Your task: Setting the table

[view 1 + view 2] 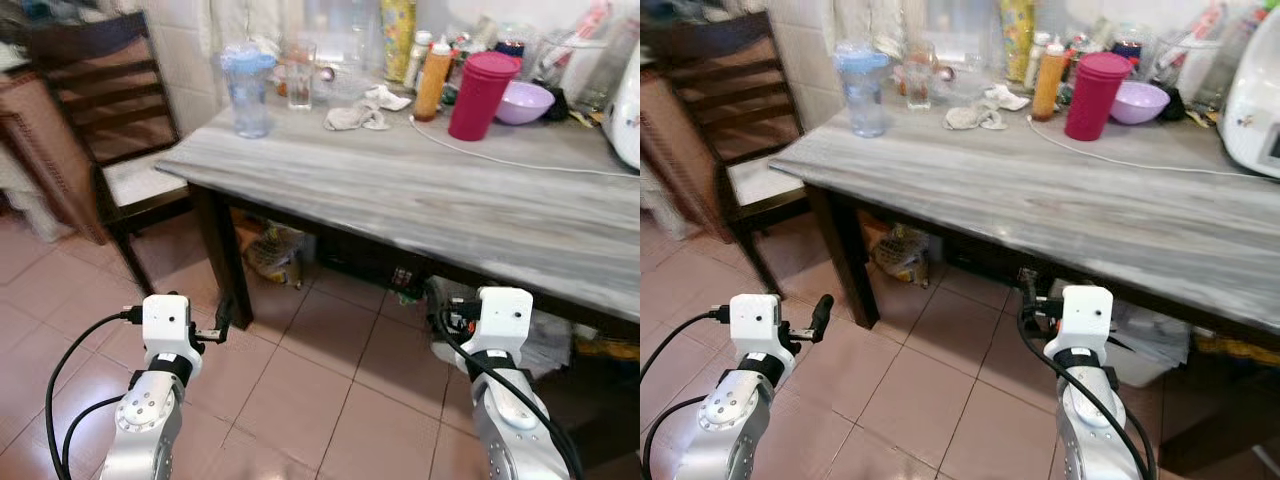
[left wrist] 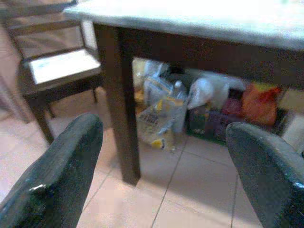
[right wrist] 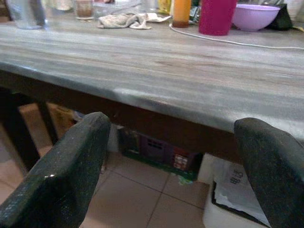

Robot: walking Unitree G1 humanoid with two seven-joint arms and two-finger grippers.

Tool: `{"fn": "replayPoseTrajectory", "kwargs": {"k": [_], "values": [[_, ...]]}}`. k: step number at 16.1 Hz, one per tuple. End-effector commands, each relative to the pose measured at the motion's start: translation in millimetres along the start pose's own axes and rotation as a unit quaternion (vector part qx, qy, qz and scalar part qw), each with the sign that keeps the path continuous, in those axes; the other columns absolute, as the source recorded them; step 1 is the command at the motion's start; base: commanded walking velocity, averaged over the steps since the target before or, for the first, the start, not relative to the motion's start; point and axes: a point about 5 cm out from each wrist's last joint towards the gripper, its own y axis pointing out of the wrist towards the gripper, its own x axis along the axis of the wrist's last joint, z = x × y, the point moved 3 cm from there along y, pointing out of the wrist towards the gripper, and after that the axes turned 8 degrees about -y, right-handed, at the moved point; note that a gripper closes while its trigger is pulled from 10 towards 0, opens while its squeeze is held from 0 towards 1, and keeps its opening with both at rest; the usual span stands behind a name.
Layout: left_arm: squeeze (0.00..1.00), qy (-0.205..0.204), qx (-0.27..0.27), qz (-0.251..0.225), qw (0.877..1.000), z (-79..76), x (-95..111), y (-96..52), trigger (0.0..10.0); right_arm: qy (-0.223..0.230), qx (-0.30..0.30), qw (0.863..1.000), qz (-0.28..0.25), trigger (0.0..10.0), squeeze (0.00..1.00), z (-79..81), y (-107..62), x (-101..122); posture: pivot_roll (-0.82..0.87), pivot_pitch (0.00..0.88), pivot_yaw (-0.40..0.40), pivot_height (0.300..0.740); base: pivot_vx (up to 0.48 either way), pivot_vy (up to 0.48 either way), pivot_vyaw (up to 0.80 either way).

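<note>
A grey wooden table stands in front of me. Along its far side are a clear jug with a blue lid, a drinking glass, a crumpled cloth, an orange bottle, a magenta tumbler and a purple bowl. Both arms are held at about tabletop height. My left gripper is open and empty near the table's dark corner leg. My right gripper is open and empty, just in front of the table's edge.
A dark wooden chair with a pale seat stands left of the table. A white cable runs across the top to a white appliance at the right. Bags and boxes lie under the table on the tiled floor.
</note>
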Motion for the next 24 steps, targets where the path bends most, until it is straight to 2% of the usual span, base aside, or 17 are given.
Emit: {"fn": "replayPoseTrajectory", "kwargs": {"k": [1,6,9,11,15,19,24], "values": [[0.00,0.000,-0.002,0.008,1.000,-2.1,-3,1.6,10.0,0.001,-0.012,1.000,0.015,10.0,0.00,-6.7,-1.9,-7,-0.24,0.035,0.022,0.740,-0.345,0.000,-0.64],[0.00,0.002,-0.007,0.009,1.000,-4.3,-2,4.4,10.0,0.001,-0.017,1.000,0.015,10.0,0.00,-7.9,-0.4,-7,-0.24,0.032,0.022,0.740,-0.344,0.000,-0.58],[0.00,0.003,-0.013,0.007,1.000,-5.7,-2,5.6,10.0,-0.009,-0.020,1.000,0.012,10.0,0.00,-9.2,-0.2,-5,-0.25,0.032,0.021,0.740,-0.340,0.000,0.00],[0.00,-0.003,-0.039,-0.005,0.999,-11.1,2,7.1,10.0,-0.013,-0.023,1.000,0.014,10.0,0.00,-10.7,-0.3,-6,-0.25,0.032,0.023,0.740,0.000,0.000,0.00],[0.00,-0.008,-0.056,-0.007,0.998,-17.5,4,7.5,10.0,-0.015,-0.024,0.999,0.015,10.0,0.00,-10.2,-0.4,-7,-0.25,0.035,0.025,0.740,0.000,0.000,0.00],[0.00,-0.009,-0.066,-0.008,0.998,-20.1,4,7.8,10.0,-0.027,-0.035,0.999,0.015,10.0,0.00,-14.3,1.1,-7,-0.25,0.034,0.028,0.740,0.000,-0.296,0.00],[0.00,-0.014,-0.074,-0.012,0.997,-23.9,6,8.4,10.0,-0.024,-0.029,0.999,0.010,10.0,0.00,-9.0,1.8,-5,-0.24,0.039,0.030,0.740,0.000,-0.369,0.00]]}}
